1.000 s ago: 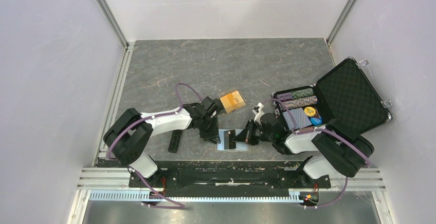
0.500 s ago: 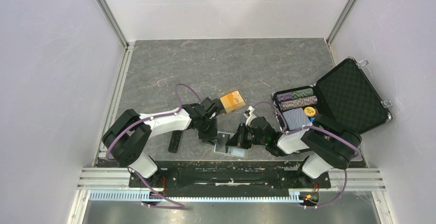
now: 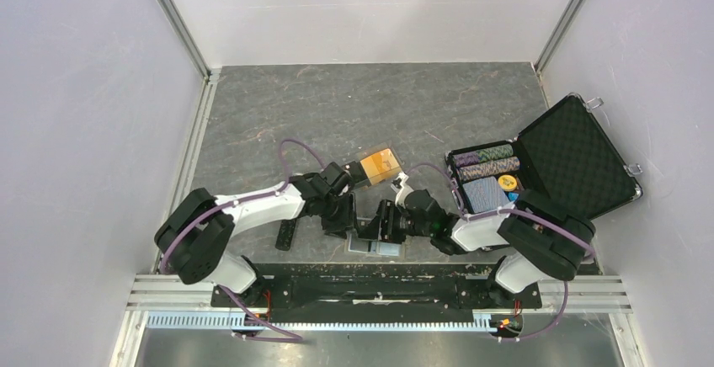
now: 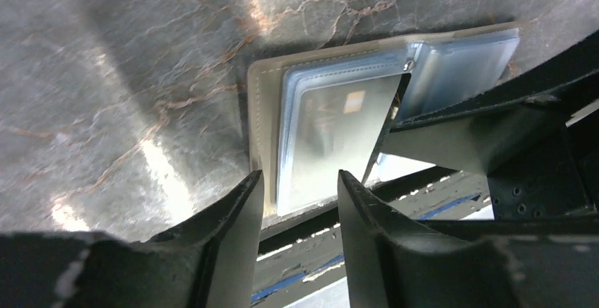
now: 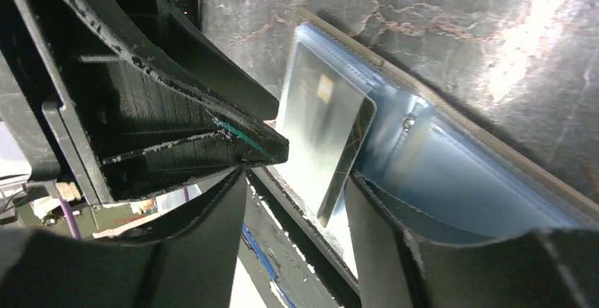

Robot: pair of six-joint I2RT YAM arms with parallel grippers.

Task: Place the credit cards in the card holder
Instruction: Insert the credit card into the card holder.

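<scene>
- Lying open at the near edge of the table (image 3: 337,106), the card holder (image 3: 376,247) shows its pale blue sleeves facing up and its grey-tan rim around them (image 4: 263,145).
- A dark card (image 4: 332,138) sits partly in one sleeve. It is tilted, with one long edge lifted off the page (image 5: 321,128).
- The left gripper (image 3: 341,218) hangs over the holder from the left with its jaws apart. In the left wrist view the sleeve's near edge shows in the gap between the fingers (image 4: 233,230); I cannot tell whether they touch it.
- The right gripper (image 3: 384,222) faces it from the right, jaws also apart. The card's lower corner stands between the fingers (image 5: 385,237), clamped by neither.
- The two grippers are nearly tip to tip above the holder.
- A black bar (image 3: 286,234) lies on the table just left of the left gripper.
- Farther back, the orange-gold cards (image 3: 380,166) lie flat as one patch beside the left wrist, apart from the holder.
- At the right, the chip case (image 3: 581,161) stands open, with rows of poker chips (image 3: 484,165) in its tray.
</scene>
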